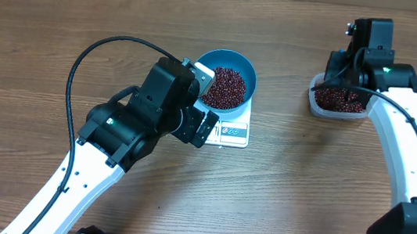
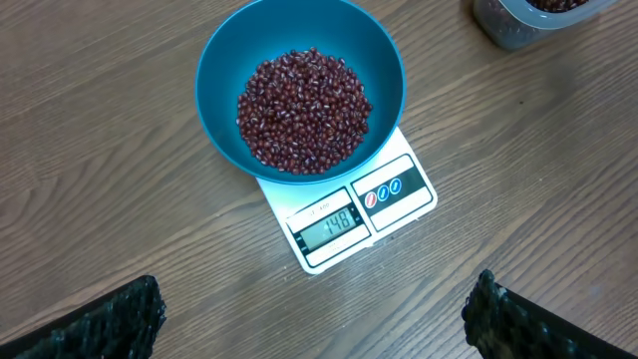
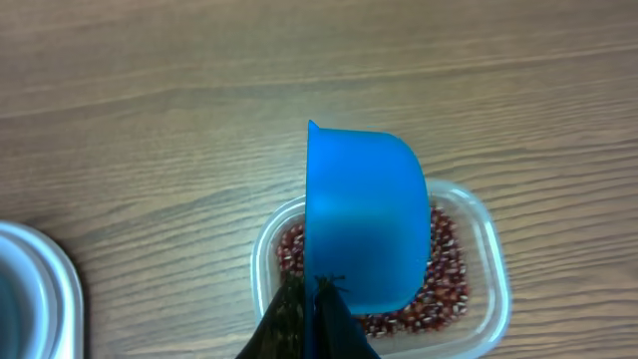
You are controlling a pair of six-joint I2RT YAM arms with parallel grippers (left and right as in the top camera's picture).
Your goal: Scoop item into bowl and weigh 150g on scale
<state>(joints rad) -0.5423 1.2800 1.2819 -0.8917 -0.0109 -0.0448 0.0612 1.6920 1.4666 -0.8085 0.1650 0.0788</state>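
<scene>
The scoop [image 3: 364, 214] is clamped by the right claw [image 3: 314, 309] over the tub [image 3: 488, 289] for refilling; the left claw [image 2: 314, 317] is held apart near the scale [image 2: 404, 189].

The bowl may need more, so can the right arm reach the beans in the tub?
Probably yes: the right pincer holds the scoop directly over the open tub, with nothing between.

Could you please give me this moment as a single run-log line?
left gripper open near scale | right gripper shut on scoop over tub | bowl of beans on scale | display reads 148
</scene>
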